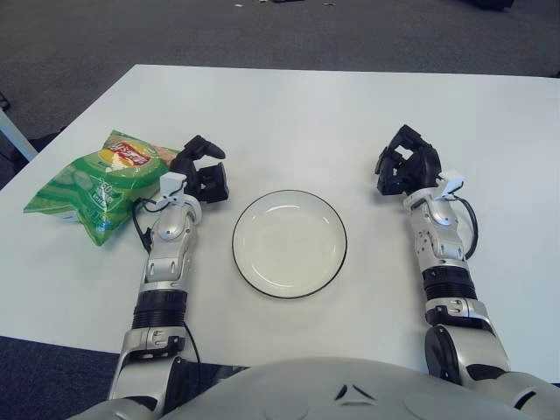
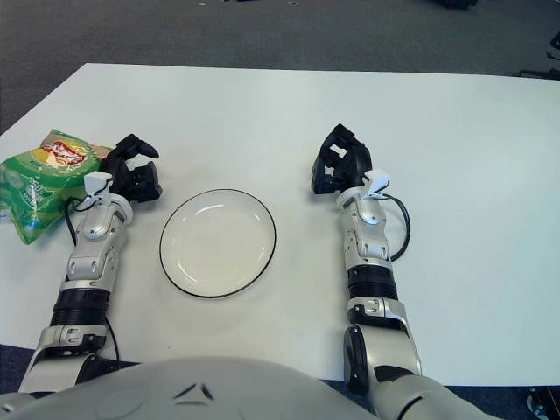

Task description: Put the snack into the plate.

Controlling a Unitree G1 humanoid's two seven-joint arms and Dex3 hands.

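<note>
Only left eye view shows whole snack bag [image 1: 96, 182]; plate [image 1: 290, 243] seemingly bare.

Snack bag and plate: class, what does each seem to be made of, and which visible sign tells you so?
Snack bag: probably thin plastic film, glossy; it is crinkled, puffed and printed green. Plate: likely glazed ceramic, possibly melamine; smooth white surface with a soft sheen and a thin dark rim. It sits between the left hand and right hand.
</note>
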